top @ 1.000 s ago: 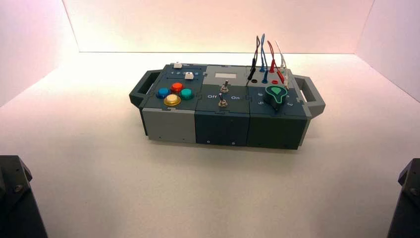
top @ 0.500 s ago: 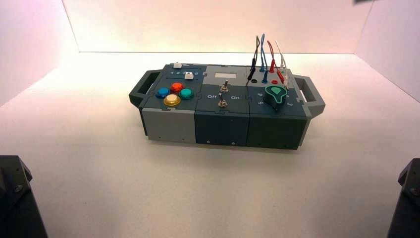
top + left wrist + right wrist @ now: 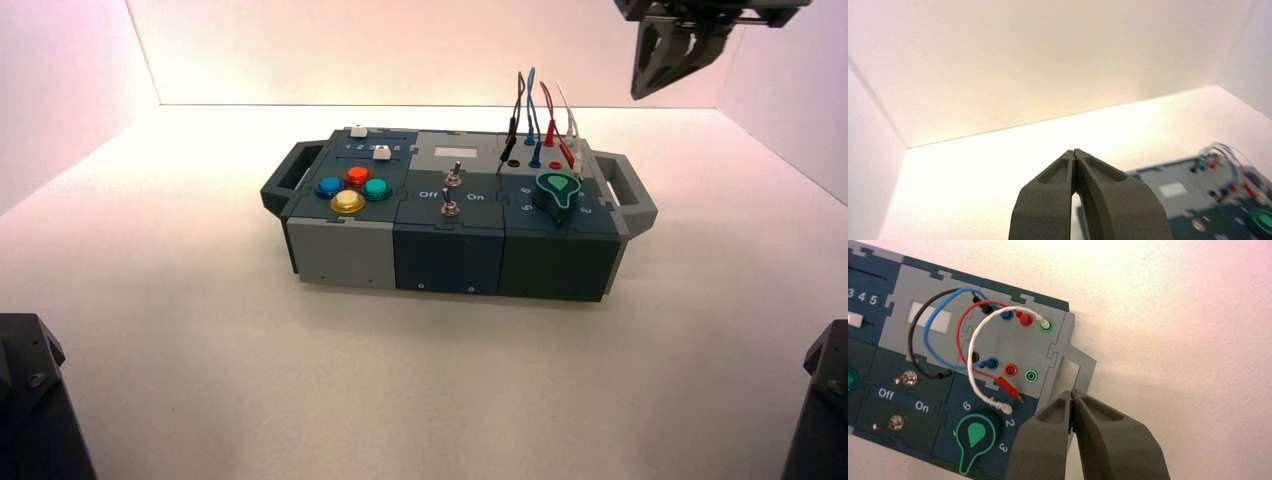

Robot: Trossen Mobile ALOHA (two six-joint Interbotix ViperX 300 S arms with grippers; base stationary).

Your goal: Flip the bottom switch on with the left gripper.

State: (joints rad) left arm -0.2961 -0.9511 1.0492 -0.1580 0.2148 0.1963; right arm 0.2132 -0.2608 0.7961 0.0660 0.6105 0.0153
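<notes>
The bottom switch [image 3: 450,208] is a small silver toggle on the dark middle panel of the box [image 3: 345,250], in front of its twin. In the right wrist view its lever [image 3: 893,423] leans toward the side lettered Off. My left gripper [image 3: 1075,152] is shut on nothing. It is out of the high view, and its own view has the box [image 3: 1198,200] low and off to one side. My right gripper [image 3: 648,85] hangs high at the top right. It is shut and empty [image 3: 1071,392] over the box's right handle [image 3: 1070,365].
The top switch [image 3: 454,176] stands just behind the bottom one. Coloured push buttons [image 3: 350,188] and white sliders [image 3: 380,152] fill the left part. A green knob [image 3: 556,188] and looping wires [image 3: 540,115] fill the right part. Black arm bases [image 3: 30,400] sit at both front corners.
The right gripper has come down into the high view at the top right, where half a second ago only a sliver showed. The box and its switches have not moved.
</notes>
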